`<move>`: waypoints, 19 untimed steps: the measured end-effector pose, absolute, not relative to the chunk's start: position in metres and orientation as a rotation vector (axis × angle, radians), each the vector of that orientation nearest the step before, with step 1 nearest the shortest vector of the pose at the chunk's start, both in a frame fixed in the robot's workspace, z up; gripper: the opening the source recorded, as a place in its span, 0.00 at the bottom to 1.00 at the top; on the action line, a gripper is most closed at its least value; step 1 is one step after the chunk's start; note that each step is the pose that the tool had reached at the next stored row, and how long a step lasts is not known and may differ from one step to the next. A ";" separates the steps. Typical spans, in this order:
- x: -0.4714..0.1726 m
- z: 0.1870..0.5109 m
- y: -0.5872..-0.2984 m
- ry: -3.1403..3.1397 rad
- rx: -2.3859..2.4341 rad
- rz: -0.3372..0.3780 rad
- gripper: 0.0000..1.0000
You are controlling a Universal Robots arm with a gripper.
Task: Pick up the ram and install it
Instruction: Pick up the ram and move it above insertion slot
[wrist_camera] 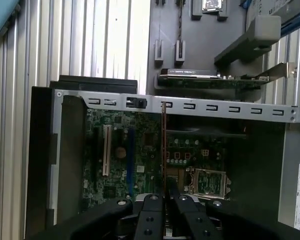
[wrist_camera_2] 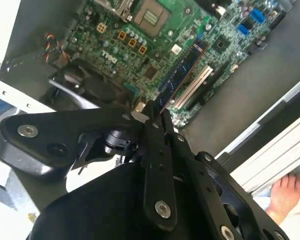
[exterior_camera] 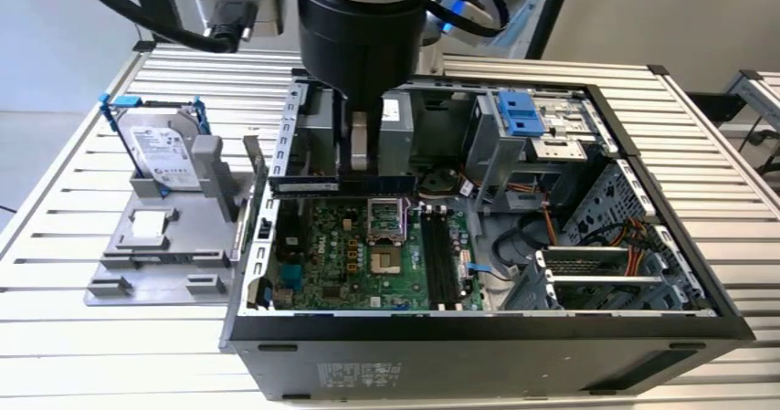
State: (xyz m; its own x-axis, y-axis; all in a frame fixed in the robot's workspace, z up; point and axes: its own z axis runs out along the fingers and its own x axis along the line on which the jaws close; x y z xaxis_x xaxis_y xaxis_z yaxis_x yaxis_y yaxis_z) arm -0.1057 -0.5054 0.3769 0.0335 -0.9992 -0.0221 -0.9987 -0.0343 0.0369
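Note:
The ram (exterior_camera: 320, 185) is a slim dark stick held level above the green motherboard (exterior_camera: 342, 255), inside the open computer case (exterior_camera: 488, 323). My gripper (exterior_camera: 357, 174) comes straight down from the arm and is shut on the stick's middle. The stick lies crosswise to the black memory slots (exterior_camera: 439, 257), which sit lower and toward the exterior view's right. In both wrist views the ram (wrist_camera_2: 182, 70) (wrist_camera: 163, 145) shows, sticking out from between the black fingers of the gripper (wrist_camera_2: 155, 112) (wrist_camera: 163, 192) over the board.
A silver hard drive with blue rails (exterior_camera: 161, 150) stands in a grey holder (exterior_camera: 159, 246) at the exterior view's left of the case. A blue drive cage (exterior_camera: 524, 118) and cables (exterior_camera: 573, 218) fill the case's right side. A person's hand (wrist_camera_2: 285, 192) shows beyond the table edge.

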 end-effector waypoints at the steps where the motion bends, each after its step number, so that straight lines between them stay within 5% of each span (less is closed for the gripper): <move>1: -0.101 0.377 -0.505 -2.175 2.250 -0.065 0.00; 19: -0.030 0.377 -0.505 -2.189 2.238 -0.065 0.00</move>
State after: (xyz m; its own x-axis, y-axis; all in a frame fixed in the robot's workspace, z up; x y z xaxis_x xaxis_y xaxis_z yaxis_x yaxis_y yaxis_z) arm -0.0296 -0.5050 0.3769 0.0218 -0.9995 -0.0220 -0.9991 -0.0226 0.0369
